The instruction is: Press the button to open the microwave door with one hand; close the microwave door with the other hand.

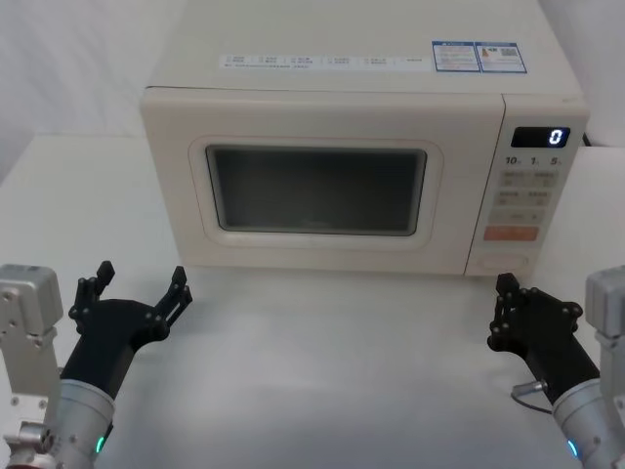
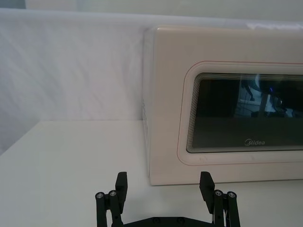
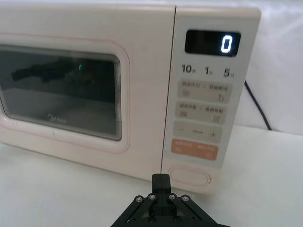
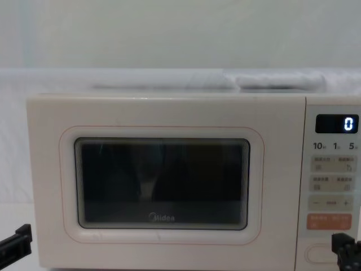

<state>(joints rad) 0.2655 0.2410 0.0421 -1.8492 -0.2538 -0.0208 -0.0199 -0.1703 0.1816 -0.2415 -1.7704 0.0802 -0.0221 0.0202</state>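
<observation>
Microwave door (image 1: pixel 317 191) shut flush with the cream body, dark window facing forward, on the white table (image 1: pixel 322 371). Display (image 1: pixel 540 137) reading 0 on the control panel to the robot's right. Button (image 3: pixel 190 176) — wide, pill-shaped — at the panel's foot, just under the orange key (image 3: pixel 194 149). Right gripper (image 1: pixel 508 311) low before that corner, fingers together, near the button but apart from it. Left gripper (image 1: pixel 140 289) near the door's left side — fingers spread wide, holding nothing, clear of the microwave.
</observation>
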